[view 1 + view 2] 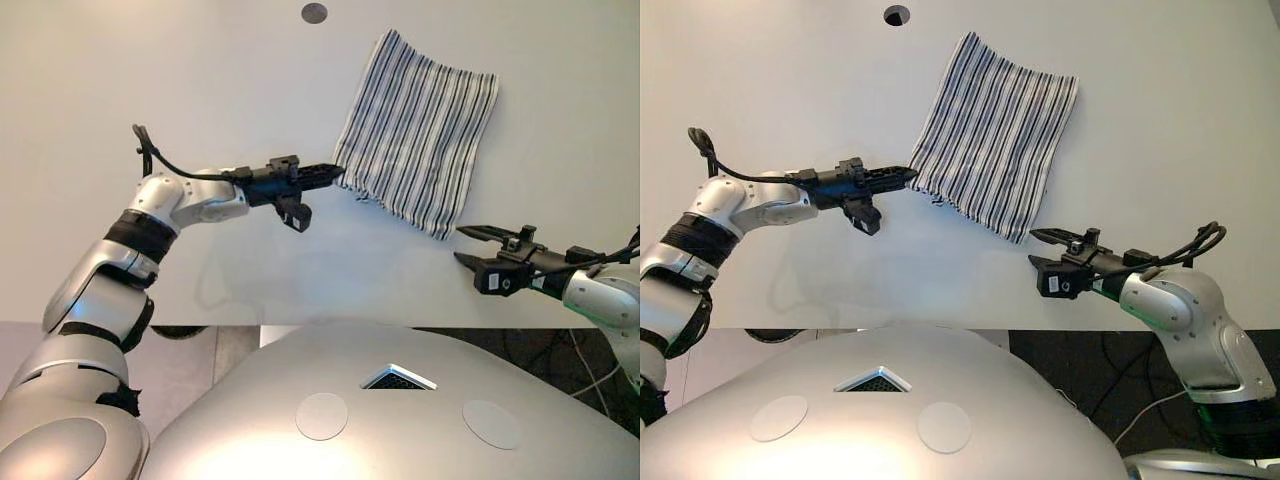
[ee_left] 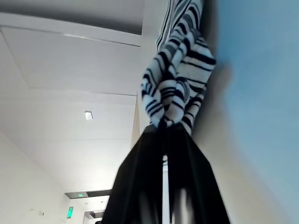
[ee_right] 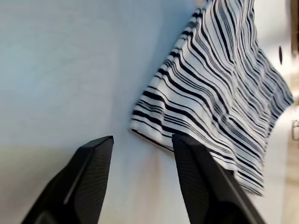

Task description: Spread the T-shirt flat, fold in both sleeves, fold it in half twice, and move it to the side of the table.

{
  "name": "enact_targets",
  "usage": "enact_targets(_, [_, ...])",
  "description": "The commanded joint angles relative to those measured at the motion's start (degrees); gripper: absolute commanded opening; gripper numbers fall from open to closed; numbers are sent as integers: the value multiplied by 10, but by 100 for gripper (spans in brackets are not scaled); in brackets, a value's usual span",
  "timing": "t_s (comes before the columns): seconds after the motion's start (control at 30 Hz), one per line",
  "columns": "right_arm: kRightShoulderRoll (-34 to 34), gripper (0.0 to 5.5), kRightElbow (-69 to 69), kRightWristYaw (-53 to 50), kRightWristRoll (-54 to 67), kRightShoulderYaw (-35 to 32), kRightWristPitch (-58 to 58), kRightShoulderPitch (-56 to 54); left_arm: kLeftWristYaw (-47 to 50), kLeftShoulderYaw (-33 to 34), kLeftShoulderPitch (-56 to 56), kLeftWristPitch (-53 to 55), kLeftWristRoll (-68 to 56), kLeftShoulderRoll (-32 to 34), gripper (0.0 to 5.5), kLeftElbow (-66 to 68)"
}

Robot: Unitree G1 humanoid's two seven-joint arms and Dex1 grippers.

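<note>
Folding looks done: the left claw (image 1: 337, 175) pinches the compact T-shirt's (image 1: 420, 130) left corner, the right claw (image 1: 460, 244) gapes empty, and seemingly only the sideways move remains.

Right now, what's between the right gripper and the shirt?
Only bare table. The right wrist view shows it between the open right gripper and the near corner of the shirt.

White table (image 1: 200, 60); folded T-shirt (image 1: 420, 130) (striped) atop

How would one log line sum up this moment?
item: folded striped T-shirt on table | left fingers: shut on its corner | right fingers: open, close to near corner
</note>
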Motion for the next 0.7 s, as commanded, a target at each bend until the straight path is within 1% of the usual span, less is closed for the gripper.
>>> enact_targets(0.03, [3,236,36,-15,-31,22,-10,-34,-58,3,48,9,-21,35,0,-18])
enact_targets(0.37, [17,236,80,-28,-53,91,-32,-90,-137,37,86,18,-88,53,0,-89])
enact_targets(0.53, [23,236,83,-15,-54,133,-40,-119,-166,53,97,17,-115,54,0,-112])
enact_targets(0.7, [22,236,128,-22,-54,152,-47,-150,-198,71,116,20,-150,61,0,-142])
